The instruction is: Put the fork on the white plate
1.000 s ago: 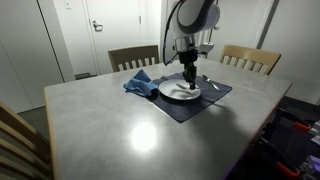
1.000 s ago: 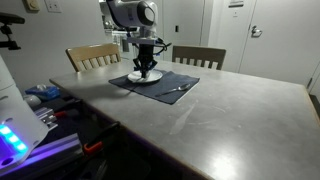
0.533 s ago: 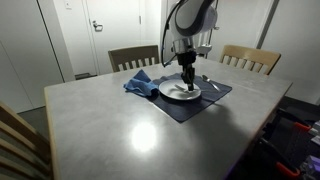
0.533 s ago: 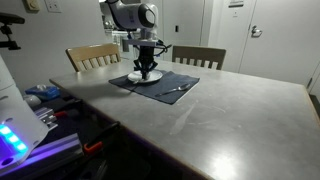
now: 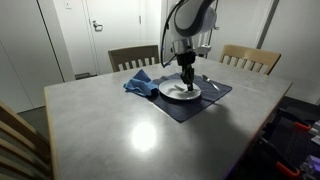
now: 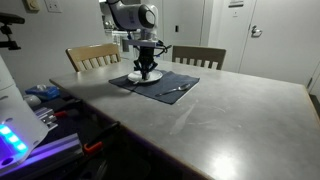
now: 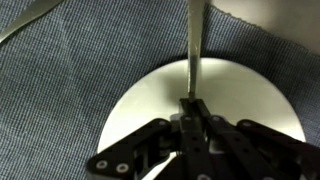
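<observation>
The white plate (image 7: 145,100) lies on a dark blue placemat (image 7: 60,90), seen in both exterior views (image 5: 180,93) (image 6: 141,78). My gripper (image 7: 193,108) is shut on the thin metal handle of the fork (image 7: 193,45). The fork runs from the jaws across the plate and past its far rim. In the exterior views the gripper (image 5: 187,80) (image 6: 147,72) points straight down, just above the plate. The fork's head is over the plate.
A second utensil (image 6: 181,88) lies on the placemat (image 5: 196,106) beside the plate, also in the wrist view's top-left corner (image 7: 28,20). A crumpled blue cloth (image 5: 139,83) sits next to the plate. Wooden chairs (image 5: 133,57) (image 5: 250,58) stand behind the table.
</observation>
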Available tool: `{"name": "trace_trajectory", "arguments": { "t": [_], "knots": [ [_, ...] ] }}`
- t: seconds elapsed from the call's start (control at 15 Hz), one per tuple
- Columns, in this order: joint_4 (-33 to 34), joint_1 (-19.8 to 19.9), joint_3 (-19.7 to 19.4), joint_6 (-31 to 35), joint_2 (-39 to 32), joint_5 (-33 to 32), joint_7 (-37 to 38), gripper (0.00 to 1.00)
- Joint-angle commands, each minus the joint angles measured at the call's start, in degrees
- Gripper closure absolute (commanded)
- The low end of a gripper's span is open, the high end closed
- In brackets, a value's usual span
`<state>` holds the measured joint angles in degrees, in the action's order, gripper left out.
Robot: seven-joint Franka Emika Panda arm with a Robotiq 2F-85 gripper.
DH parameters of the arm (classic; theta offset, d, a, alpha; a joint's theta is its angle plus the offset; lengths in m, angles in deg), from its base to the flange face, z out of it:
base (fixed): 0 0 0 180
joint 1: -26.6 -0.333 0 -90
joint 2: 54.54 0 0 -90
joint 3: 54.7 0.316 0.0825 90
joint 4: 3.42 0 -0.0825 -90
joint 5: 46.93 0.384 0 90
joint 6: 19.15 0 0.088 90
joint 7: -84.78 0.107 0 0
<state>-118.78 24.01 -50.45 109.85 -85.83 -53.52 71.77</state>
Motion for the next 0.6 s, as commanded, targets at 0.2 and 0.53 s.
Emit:
{"name": "trace_trajectory", "arguments": {
  "t": [0.2, 0.53],
  "knots": [
    [2.69, 0.99, 0.01, -0.72, -1.01, -0.21, -2.53, 0.98],
    [4.03, 1.33, -0.15, -1.22, -1.53, -0.2, -3.43, 0.98]
  ]
}}
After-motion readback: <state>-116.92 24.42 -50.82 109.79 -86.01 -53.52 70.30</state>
